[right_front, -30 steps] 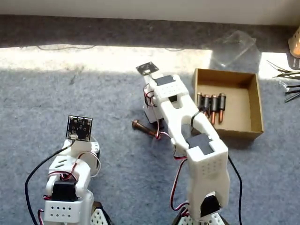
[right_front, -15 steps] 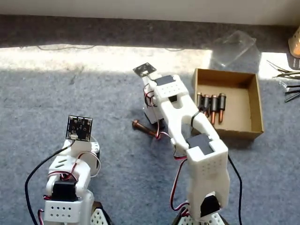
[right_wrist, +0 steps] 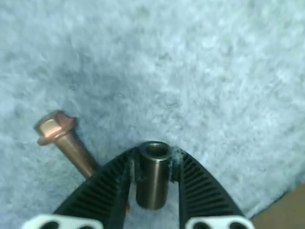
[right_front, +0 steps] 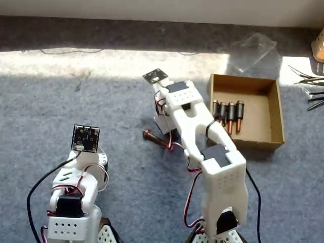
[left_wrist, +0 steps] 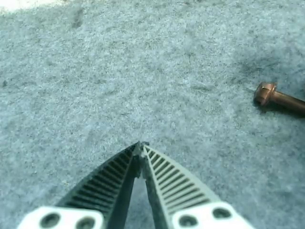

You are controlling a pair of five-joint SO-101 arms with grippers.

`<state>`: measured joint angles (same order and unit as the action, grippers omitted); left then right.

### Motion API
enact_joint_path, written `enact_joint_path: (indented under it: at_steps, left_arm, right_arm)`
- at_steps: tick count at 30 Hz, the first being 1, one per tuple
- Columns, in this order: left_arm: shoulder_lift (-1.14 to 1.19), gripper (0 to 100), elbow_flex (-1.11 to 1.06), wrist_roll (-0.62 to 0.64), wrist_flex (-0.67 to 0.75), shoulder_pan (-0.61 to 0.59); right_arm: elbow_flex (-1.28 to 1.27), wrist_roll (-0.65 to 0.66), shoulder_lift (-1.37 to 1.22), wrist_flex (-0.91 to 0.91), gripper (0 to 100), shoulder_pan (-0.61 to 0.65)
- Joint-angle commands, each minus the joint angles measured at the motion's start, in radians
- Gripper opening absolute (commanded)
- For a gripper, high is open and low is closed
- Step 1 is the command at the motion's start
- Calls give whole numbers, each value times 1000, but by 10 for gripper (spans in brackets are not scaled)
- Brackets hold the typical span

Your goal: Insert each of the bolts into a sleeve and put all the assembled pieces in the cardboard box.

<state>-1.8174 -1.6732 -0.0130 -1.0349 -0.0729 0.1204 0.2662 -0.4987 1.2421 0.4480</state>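
Observation:
A copper bolt (right_front: 151, 136) lies on the grey carpet beside the right arm; it also appears as the bolt (right_wrist: 61, 141) and the bolt (left_wrist: 277, 97). My right gripper (right_wrist: 153, 162) is opening around a dark metal sleeve (right_wrist: 153, 174), just above the carpet with its open end facing away, right next to the bolt's shank. My left gripper (left_wrist: 141, 151) is shut with nothing in it, low over bare carpet some way from the bolt. The cardboard box (right_front: 271, 112) holds several assembled pieces (right_front: 228, 114) in a row.
A clear plastic bag (right_front: 251, 50) lies behind the box. Dark cables (right_front: 311, 91) lie at the far right edge. A sunlit strip crosses the carpet at the back. Open carpet lies between the two arms.
The right arm's wrist has turned slightly, its camera board shifting a little left. The bolt and the left arm have not moved.

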Motion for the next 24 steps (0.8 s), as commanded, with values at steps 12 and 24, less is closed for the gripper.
enact_joint_path:
  at_steps: [12,24]
  left_arm:
    - [-12,18,-22,-8,-6,12]
    - [-12,18,-22,-8,-6,12]
  right_arm:
    - [104,2,1,70,98,4]
    - [94,2,-21,70,98,18]
